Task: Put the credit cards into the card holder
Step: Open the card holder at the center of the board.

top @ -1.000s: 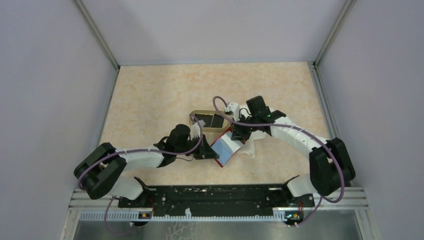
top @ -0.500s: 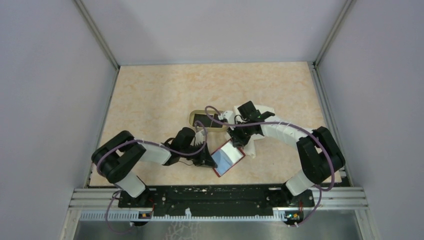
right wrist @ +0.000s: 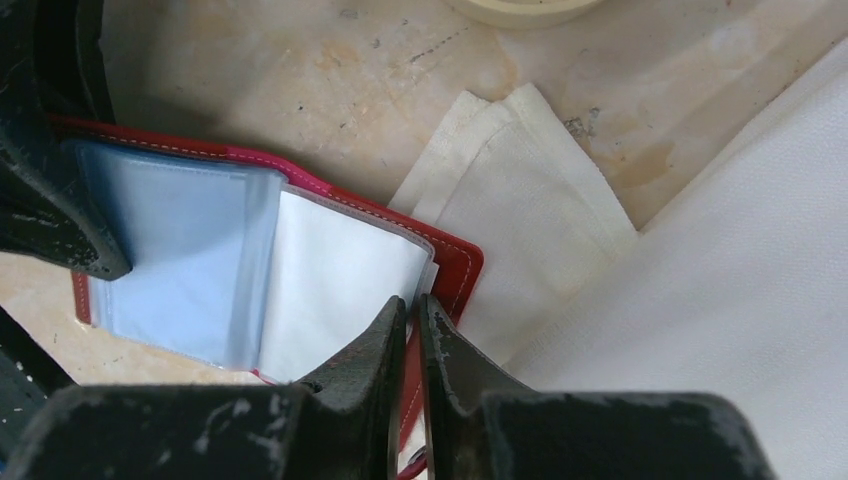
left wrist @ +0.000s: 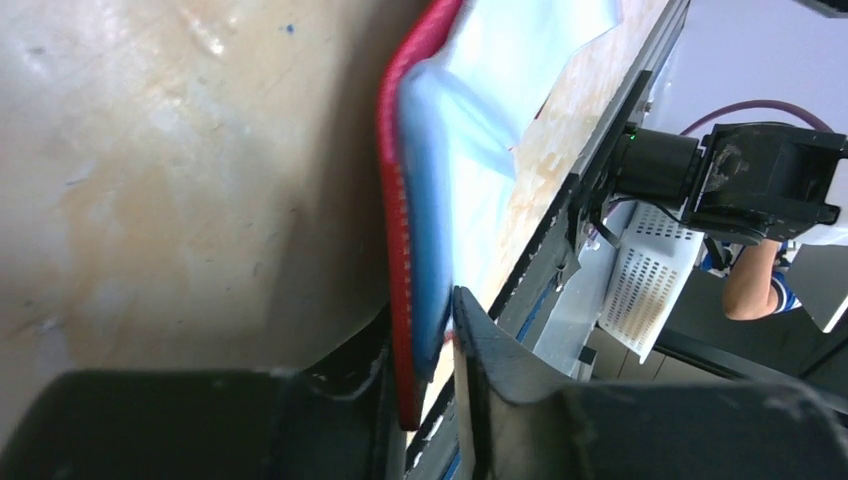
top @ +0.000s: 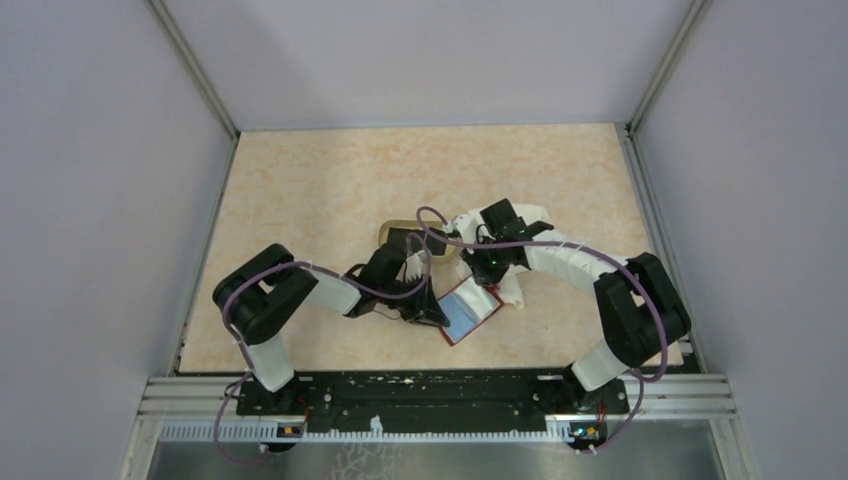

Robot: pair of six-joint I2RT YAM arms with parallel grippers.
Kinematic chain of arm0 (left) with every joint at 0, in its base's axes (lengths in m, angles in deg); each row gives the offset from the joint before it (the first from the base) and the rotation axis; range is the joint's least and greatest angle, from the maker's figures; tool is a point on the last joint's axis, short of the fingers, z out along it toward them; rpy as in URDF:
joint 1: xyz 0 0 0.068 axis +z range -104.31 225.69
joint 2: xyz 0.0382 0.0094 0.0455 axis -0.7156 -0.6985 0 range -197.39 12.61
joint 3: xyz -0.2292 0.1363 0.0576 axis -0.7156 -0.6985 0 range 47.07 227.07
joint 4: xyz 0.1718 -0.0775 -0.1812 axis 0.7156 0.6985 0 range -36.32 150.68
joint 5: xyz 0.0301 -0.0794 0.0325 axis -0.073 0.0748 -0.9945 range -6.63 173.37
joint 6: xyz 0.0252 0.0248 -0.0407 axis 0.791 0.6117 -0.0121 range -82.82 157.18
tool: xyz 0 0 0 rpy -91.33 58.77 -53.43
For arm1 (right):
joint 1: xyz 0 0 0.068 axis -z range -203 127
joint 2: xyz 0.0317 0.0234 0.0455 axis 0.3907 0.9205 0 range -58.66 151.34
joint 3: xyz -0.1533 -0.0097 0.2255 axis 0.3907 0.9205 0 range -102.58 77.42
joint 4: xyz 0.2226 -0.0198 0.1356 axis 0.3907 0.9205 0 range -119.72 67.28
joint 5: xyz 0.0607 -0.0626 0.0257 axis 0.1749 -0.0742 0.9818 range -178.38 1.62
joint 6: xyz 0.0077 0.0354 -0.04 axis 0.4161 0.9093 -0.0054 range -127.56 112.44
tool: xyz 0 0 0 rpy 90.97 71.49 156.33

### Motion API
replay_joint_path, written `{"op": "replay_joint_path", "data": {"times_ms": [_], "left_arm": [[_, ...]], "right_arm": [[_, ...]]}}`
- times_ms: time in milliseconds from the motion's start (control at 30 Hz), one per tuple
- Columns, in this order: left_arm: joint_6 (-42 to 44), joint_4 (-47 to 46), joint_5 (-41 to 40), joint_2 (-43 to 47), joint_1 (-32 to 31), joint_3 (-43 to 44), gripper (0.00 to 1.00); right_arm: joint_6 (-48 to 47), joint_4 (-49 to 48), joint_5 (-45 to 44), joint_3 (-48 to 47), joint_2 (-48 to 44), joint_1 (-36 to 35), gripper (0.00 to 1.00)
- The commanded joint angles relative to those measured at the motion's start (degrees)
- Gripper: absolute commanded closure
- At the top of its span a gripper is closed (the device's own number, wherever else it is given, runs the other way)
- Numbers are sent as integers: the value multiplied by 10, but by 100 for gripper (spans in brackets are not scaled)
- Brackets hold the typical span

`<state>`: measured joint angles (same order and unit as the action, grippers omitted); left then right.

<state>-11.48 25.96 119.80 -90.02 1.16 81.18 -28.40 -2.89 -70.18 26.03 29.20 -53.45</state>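
Observation:
The red card holder point(top: 468, 312) lies open on the table, its clear inner sleeves showing light blue and whitish. My left gripper point(top: 428, 312) is slightly open at its left edge; in the left wrist view the fingers point(left wrist: 425, 340) are around the red cover point(left wrist: 393, 200) and a blue sleeve. My right gripper point(top: 490, 283) is shut on the holder's right red edge point(right wrist: 455, 262), its fingertips meeting at the corner point(right wrist: 413, 312). Black credit cards point(top: 405, 240) lie in the tan oval tray, partly hidden by the arms.
The tan oval tray point(top: 388, 232) stands just behind the holder; its rim shows in the right wrist view point(right wrist: 520, 8). A white cloth point(top: 512, 288) lies under and right of the holder, folded corner up point(right wrist: 520, 200). Metal frame rail runs along the near edge point(top: 440, 390).
The left arm has swung right and the holder has shifted right and turned with it. The right gripper has come down and closed onto the holder's right edge.

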Motion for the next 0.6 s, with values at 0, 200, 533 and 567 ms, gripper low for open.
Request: {"op": "replay_joint_path", "data": {"times_ms": [0, 200, 533, 567], "left_arm": [[36, 63, -66, 3, 1, 8, 67], [40, 135, -161, 85, 1, -14, 47], [66, 87, -194, 293, 1, -88, 48], [67, 54, -179, 306, 1, -97, 50]], "right_arm": [[-2, -15, -14, -5, 9, 6, 89], [-7, -10, 2, -7, 4, 14, 86], [-26, 19, 47, -23, 2, 16, 76], [-28, 20, 51, -23, -2, 19, 74]]}}
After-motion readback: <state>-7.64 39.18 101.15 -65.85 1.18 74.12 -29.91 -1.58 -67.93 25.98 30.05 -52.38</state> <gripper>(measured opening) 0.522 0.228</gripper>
